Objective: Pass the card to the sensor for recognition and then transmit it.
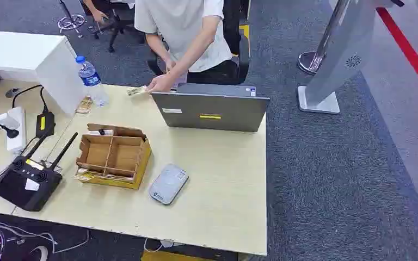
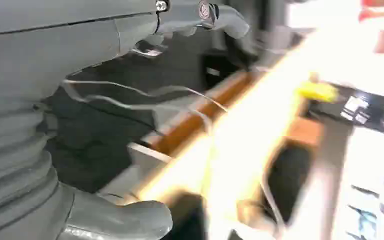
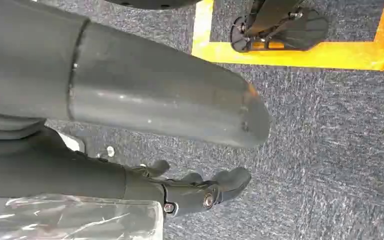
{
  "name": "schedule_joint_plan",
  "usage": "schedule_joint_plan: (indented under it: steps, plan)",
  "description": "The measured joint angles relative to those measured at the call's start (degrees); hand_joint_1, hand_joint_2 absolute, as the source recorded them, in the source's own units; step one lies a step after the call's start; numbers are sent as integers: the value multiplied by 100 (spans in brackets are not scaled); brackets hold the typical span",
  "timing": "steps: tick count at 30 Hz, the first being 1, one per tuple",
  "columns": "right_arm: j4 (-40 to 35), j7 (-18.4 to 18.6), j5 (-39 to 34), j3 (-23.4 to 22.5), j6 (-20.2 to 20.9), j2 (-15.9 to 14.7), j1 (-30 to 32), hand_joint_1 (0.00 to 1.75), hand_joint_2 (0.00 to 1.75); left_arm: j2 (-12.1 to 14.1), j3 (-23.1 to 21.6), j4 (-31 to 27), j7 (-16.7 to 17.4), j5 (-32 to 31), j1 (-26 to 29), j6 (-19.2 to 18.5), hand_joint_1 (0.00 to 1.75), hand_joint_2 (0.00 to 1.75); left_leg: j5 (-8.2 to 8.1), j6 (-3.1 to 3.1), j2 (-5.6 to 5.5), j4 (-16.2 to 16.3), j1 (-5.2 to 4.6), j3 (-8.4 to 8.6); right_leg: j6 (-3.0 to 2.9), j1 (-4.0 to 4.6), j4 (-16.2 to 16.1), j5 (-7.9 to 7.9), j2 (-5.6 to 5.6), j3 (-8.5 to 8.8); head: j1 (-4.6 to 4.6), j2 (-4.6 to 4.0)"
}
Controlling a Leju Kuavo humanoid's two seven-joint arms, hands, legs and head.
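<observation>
At the bench's (image 1: pixel 217 206) far edge a person's hand (image 1: pixel 159 83) holds the card (image 1: pixel 137 91), well apart from the sensor (image 1: pixel 168 184); my right hand (image 3: pixel 190 192) hangs released, left hand's (image 2: pixel 80 125) state indeterminable, risking a fumbled handover.

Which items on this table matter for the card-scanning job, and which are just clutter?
Job: grey sensor pad; small flat item by the person's hand, possibly the card.
Lying about: laptop; cardboard box; water bottle; black controller.
</observation>
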Motion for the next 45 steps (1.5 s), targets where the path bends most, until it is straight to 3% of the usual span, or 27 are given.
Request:
schedule_joint_plan:
  steps: [6, 8, 10, 19, 45]
  plan:
    - [0, 0, 105, 31, 85, -26, -3, 0, 0, 98, -323, -486, 24, -488, -194, 214, 0, 175, 4, 0, 0, 1, 0, 1, -2, 0, 0, 3, 0, 0, -2, 0]
    - [0, 4, 214, 87, 155, -55, -8, 0, 0, 247, -835, -839, 101, -1189, -427, 564, 0, 175, 9, -7, 0, 0, 1, 1, -8, 2, 1, 7, 1, -1, 0, 0]
    - [2, 7, 313, 129, 225, -81, -14, 0, 0, 441, -1607, -939, 348, -2335, -837, 1012, 0, 175, 13, -11, 1, 0, 1, 1, -12, 2, 2, 10, 2, -3, 2, 0]
    - [4, 9, 483, 157, 321, -109, -24, 0, 0, 712, -2696, -935, 763, -3821, -1417, 1517, 0, 175, 15, -10, 2, 2, 1, -1, -12, 2, 3, 11, 6, -7, 0, 0]
    - [15, 133, 835, 190, 599, -164, -64, 0, 0, 1139, -5799, 267, 2271, -7571, -3524, 2367, 0, 175, 21, -11, 16, 4, 1, -4, -14, 2, 6, 30, 21, -16, -2, 0]
